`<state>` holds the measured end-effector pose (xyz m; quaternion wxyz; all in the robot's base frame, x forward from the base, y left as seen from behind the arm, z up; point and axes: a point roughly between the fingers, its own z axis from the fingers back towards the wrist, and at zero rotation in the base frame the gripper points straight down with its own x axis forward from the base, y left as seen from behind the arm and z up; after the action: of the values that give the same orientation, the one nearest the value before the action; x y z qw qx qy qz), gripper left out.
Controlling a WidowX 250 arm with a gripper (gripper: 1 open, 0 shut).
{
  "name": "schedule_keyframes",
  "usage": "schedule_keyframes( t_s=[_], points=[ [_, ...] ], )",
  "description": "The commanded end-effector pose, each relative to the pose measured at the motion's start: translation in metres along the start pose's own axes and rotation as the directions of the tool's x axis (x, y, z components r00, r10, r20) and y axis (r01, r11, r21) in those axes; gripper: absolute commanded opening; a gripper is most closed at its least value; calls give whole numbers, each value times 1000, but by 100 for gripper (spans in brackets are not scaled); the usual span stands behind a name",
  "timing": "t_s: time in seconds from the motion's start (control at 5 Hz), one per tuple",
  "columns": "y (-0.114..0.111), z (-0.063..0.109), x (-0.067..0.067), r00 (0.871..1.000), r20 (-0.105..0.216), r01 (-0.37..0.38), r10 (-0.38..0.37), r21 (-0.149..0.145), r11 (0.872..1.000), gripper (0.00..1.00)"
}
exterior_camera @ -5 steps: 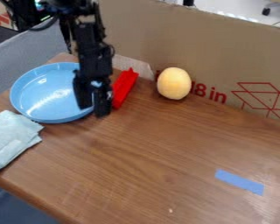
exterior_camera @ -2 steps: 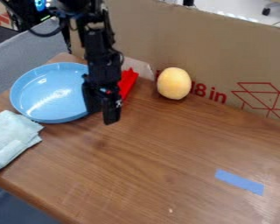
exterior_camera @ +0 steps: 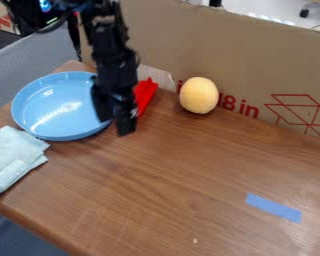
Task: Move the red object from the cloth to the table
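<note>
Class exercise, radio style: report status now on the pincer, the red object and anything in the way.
Pincer open, holding nothing, pointing down. Red object on the table beside the plate, off the cloth. Yellow ball close to its right.

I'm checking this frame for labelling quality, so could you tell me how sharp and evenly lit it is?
Camera view: soft and low in detail throughout; the dark tool shows almost no inner detail, so its jaws are hard to read. Lighting is even, with a mild sheen on the table and faint shadows under the ball and plate. The red bar stays distinct.
</note>
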<state>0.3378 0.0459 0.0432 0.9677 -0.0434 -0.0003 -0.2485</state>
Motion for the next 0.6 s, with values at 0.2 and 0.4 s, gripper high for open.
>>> schedule_keyframes(
  t_s=[0.2, 0.4],
  points=[
    [27, 75, 20, 990, 137, -51, 22, 213, 976, 100],
    [18, 77, -2, 993, 116, -58, 35, 205, 977, 100]
  ],
)
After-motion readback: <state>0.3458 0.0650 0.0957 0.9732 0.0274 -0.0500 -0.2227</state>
